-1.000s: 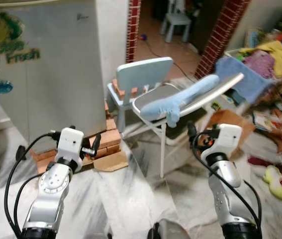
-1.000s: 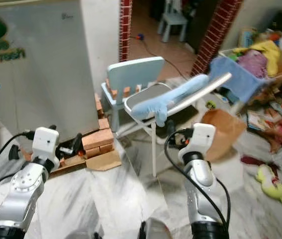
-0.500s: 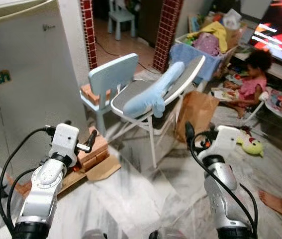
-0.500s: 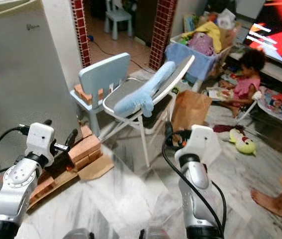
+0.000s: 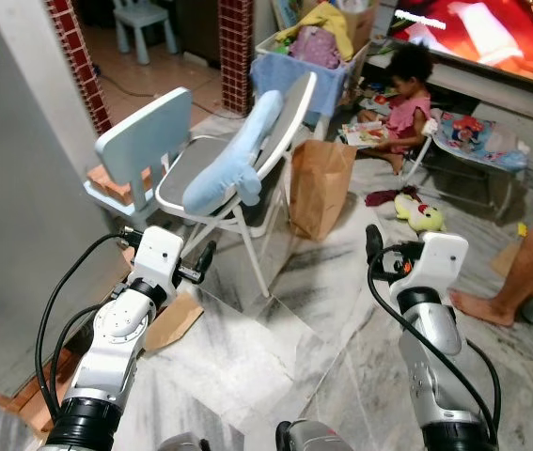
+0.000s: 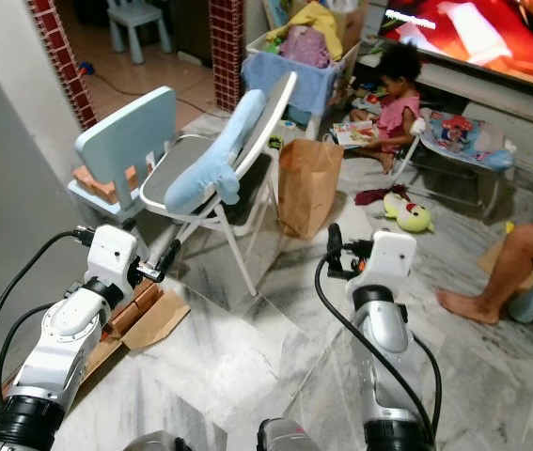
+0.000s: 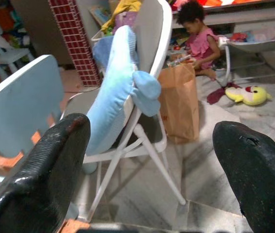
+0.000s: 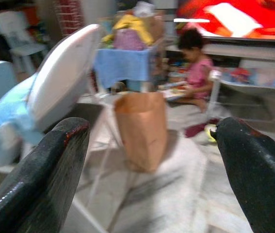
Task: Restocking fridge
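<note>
Hovering wide open, empty: left tool (image 7: 147,170), right tool (image 8: 149,174)

You see a glossy marble floor (image 5: 275,348), a matt brown paper bag (image 5: 321,188), a soft blue cloth cushion (image 5: 233,160), and rough red bricks (image 6: 130,310).

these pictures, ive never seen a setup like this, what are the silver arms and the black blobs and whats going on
It is a walking humanoid robot. Two pictures come from cameras in its head, looking down at its own silver arms: the left gripper and the right gripper. The other two come from a camera on each wrist; the black blobs there are that gripper's two fingers, spread open. Both grippers hold nothing. Ahead on the marble floor stand a folding chair with a blue cushion on it, a small blue chair and a brown paper bag. A yellow toy lies on the floor. The fridge is at the left. People sit at the right.
</note>
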Robot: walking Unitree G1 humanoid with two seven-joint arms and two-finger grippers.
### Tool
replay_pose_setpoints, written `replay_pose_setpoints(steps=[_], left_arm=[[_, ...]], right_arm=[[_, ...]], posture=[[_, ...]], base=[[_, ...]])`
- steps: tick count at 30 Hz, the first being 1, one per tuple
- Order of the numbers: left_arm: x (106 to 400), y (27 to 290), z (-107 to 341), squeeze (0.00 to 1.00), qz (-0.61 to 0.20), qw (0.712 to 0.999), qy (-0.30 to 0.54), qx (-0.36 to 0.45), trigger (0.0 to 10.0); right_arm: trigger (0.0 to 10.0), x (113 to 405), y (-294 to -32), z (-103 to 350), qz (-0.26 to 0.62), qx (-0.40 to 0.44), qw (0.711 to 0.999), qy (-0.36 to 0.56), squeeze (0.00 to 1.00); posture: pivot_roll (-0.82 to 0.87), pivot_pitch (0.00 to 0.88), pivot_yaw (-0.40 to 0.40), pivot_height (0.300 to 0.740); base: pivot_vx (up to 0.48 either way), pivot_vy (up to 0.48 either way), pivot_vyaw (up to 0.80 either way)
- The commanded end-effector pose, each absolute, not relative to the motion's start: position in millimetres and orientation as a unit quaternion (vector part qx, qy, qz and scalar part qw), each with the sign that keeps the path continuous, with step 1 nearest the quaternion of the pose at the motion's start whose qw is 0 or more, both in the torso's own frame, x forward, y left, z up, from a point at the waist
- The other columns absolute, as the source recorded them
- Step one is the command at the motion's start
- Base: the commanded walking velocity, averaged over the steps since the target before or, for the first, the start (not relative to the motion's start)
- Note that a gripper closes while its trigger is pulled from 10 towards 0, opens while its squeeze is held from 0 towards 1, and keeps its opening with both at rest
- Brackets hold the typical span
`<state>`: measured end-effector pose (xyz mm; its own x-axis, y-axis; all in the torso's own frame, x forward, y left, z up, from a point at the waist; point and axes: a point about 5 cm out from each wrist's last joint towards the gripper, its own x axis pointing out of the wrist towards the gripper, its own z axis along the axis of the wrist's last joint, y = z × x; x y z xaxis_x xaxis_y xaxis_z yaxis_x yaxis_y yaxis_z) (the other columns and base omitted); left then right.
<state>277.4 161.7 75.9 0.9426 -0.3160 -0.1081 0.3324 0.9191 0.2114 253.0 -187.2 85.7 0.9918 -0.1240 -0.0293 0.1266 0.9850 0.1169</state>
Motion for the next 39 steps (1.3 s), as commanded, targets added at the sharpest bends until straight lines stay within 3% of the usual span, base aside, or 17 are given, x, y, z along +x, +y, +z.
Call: replay_pose_setpoints(steps=[1, 6, 13, 19, 39], left_arm=[[271.6, 167.9, 69.9, 0.0, -0.155, 0.98, 0.046, 0.113, 10.0], [263.2, 170.5, 65.9, 0.0, -0.129, 0.985, 0.048, 0.103, 10.0], [267.5, 176.0, 78.7, 0.0, -0.092, 0.99, 0.024, 0.105, 10.0], [259.9, 179.0, 80.0, 0.0, -0.079, 0.991, 0.024, 0.109, 10.0], [259.3, 180.9, 89.5, 0.0, -0.107, 0.987, 0.024, 0.114, 10.0]], right_arm=[[10.0, 247.2, -193.0, 95.9, -0.073, 0.05, 0.996, -0.012, 0.0], [10.0, 231.1, -203.4, 85.0, -0.084, 0.036, 0.996, 0.016, 0.0], [10.0, 256.4, -189.0, 99.9, -0.032, 0.033, 0.999, -0.002, 0.0], [10.0, 266.1, -179.1, 103.4, -0.007, 0.033, 0.999, -0.004, 0.0], [10.0, 275.7, -172.7, 101.1, -0.005, 0.041, 0.999, 0.001, 0.0]], posture=[[-0.1, 0.0, 0.04, 0.74], [-0.09, 0.0, 0.006, 0.74], [-0.04, 0.0, -0.057, 0.74], [-0.02, 0.002, -0.063, 0.74], [0.0, 0.047, -0.052, 0.74]], base=[[0.0, 0.0, 0.0], [0.0, 0.0, 0.0], [0.0, 0.0, 0.0], [0.0, 0.0, -0.07], [0.158, 0.0, -0.8]])
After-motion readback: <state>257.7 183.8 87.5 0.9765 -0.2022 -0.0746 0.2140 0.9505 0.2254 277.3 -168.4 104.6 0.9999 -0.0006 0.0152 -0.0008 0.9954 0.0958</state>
